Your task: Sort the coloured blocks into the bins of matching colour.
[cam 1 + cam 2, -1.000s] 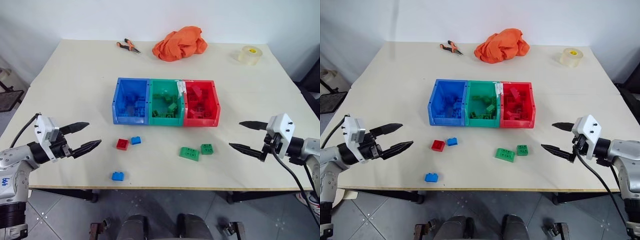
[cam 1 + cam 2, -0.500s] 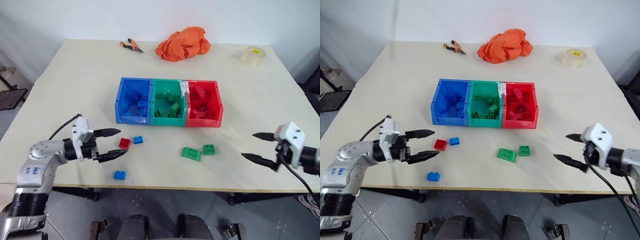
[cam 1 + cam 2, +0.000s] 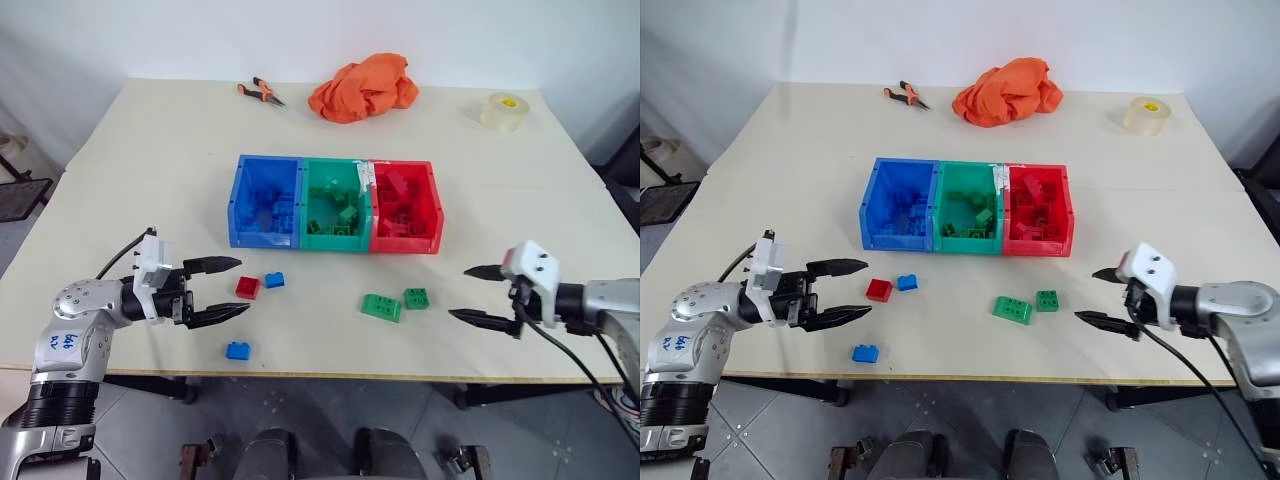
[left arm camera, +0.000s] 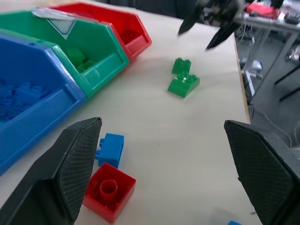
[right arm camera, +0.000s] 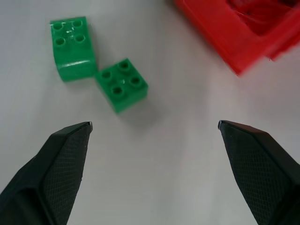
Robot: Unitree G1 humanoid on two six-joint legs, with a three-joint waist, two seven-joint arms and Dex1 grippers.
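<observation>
Five loose blocks on table in front of bins (image 3: 334,205): 1 red block (image 3: 247,287), 2 blue, 2 green. Red block lies just ahead of left gripper (image 3: 222,289), jaws wide, empty. Green pair (image 3: 392,303) nearer right gripper (image 3: 474,293), also wide, empty. 3 bins, part-filled.

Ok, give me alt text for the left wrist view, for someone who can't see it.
The left hand, open, points across a pale table at a red block touching a blue block. Beyond lie two green blocks, joined blue, green and red bins, and the right hand.
</observation>
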